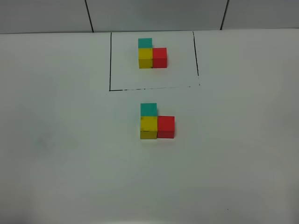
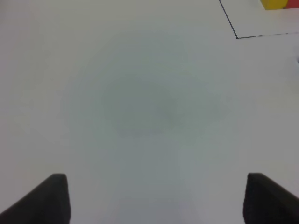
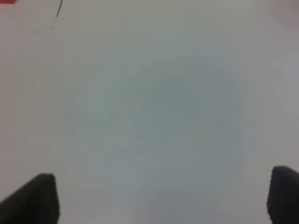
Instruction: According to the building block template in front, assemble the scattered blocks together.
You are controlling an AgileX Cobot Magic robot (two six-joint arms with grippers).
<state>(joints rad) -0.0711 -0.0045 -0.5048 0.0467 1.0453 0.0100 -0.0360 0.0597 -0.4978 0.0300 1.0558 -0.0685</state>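
Scattered blocks [image 1: 156,122] joined in L, template [image 1: 152,55] cropped in wrist views, both fingers [image 2: 52,198] [image 3: 39,198] spread, empty.

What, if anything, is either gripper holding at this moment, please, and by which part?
Nothing is held. The left gripper and right gripper are open over the bare white table, with nothing between their fingertips.

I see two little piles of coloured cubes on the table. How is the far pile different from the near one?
The far cluster sits inside a thin black drawn rectangle; the near cluster lies on bare table with no outline. The far cluster lies closer to the back wall, the near cluster closer to the camera, where it looks larger. Both share the same L shape: teal behind yellow, red to yellow's right, cubes touching.
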